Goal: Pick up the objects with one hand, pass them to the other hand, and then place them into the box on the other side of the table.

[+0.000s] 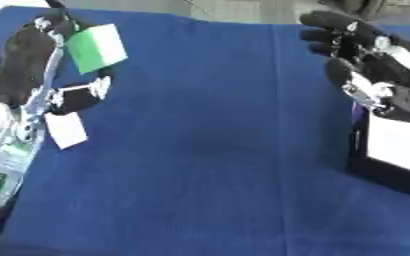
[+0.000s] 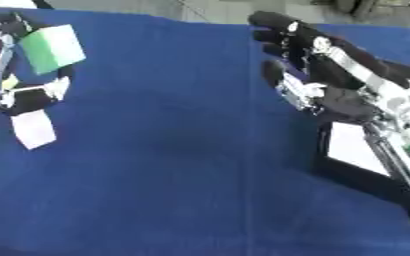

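Left robot hand [image 1: 33, 65], near the surface's [image 1: 208, 150] far left corner, pinches a green-and-white block [image 1: 97, 47] between fingers and thumb. Right robot hand [image 2: 318, 60] moves with fingers spread above the box [image 2: 366, 165] at the right edge. I judge the gap risks a dropped handover.

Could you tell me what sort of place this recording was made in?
Probably a robot test bench: a table under a blue cloth, a black box at its right edge, and the left hand holding a green-and-white block.
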Robot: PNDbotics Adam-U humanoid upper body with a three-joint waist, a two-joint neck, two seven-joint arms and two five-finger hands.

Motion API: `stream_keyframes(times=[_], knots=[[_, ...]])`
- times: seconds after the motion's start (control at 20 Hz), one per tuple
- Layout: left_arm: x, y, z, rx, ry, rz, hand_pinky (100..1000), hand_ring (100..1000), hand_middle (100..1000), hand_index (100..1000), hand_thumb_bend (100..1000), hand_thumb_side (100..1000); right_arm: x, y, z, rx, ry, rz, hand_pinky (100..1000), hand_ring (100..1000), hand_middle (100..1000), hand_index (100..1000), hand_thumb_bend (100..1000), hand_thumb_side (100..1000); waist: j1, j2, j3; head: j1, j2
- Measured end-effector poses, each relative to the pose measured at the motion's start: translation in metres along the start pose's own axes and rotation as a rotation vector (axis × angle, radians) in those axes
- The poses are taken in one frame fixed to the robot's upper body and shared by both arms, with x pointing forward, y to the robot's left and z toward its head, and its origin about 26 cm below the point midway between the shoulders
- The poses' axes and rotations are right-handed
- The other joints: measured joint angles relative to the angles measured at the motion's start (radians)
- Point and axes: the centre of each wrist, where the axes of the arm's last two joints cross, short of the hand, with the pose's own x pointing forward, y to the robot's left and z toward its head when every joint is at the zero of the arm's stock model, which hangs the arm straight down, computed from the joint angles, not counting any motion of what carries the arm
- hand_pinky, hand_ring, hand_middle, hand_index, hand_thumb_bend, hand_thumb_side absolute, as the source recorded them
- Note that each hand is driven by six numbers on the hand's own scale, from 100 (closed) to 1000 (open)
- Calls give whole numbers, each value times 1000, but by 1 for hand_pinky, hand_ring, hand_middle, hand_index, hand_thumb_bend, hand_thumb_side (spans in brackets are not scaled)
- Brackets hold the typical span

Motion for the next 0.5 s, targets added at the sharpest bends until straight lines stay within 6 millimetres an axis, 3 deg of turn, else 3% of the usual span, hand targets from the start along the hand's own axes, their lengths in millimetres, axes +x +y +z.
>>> stream_keyframes(times=[0.5], knots=[[19, -17, 1, 118, -79, -99, 709, 568, 625, 669, 100, 100, 19, 15, -32, 92, 80, 38, 1000, 1000, 1000, 1000, 100, 546, -5, -4, -1, -14, 18]])
